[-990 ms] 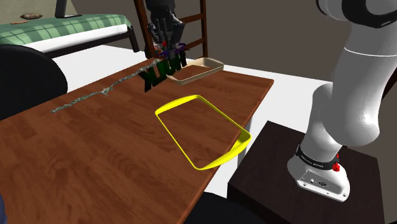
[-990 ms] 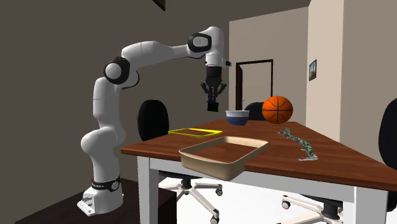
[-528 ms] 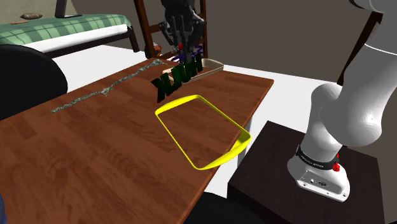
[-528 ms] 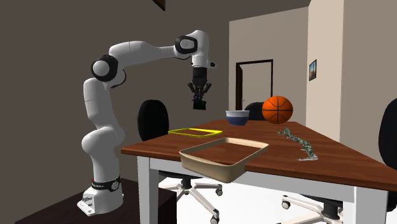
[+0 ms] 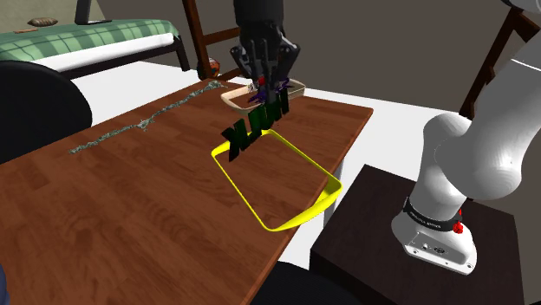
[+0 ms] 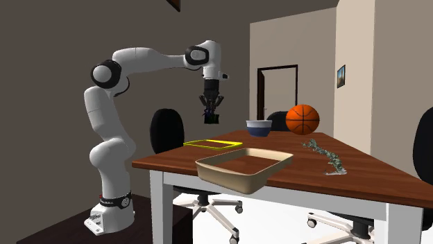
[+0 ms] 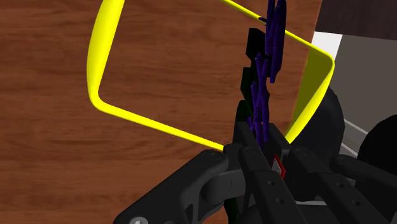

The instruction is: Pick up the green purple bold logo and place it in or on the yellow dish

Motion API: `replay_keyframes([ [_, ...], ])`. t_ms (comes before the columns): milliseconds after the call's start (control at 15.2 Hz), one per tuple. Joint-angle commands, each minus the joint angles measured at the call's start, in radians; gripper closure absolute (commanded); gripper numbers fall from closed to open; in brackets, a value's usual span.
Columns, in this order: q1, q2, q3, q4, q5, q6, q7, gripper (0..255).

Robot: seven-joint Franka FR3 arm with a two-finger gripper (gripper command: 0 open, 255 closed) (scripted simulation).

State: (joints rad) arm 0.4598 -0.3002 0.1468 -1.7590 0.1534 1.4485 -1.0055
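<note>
Nearest the stand [image 5: 364,251] lies the dish [image 5: 227,178], an empty yellow rim on the table [image 5: 113,217], set close, I'd judge, so the arm reaches it easily. Over its far end, about 12 o'clock from its middle in the shoulder view, hangs the logo [image 5: 251,128], clear of the wood. The gripper [image 5: 263,80] clamps the purple top edge between narrow jaws, so the green letters dangle toward 7 o'clock. In the wrist view the logo [image 7: 261,95] is pinched by the gripper [image 7: 257,143], with the dish [image 7: 102,57] below it. The carry looks nearly done; lowering and letting go are left. Beyond, at 12 o'clock, sits a tray [image 5: 297,85], and a twig [image 5: 130,130] stretches off at 10 o'clock
</note>
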Motion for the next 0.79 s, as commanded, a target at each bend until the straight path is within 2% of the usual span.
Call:
replay_keyframes([
  [0, 0.000, -0.010, 0.000, -0.036, 0.001, 0.027, -0.003, 255],
  [594, 0.002, -0.045, 0.004, -0.197, 0.007, 0.152, -0.020, 255],
  [726, 0.002, -0.045, 0.004, -0.197, 0.007, 0.152, -0.020, 255],
])
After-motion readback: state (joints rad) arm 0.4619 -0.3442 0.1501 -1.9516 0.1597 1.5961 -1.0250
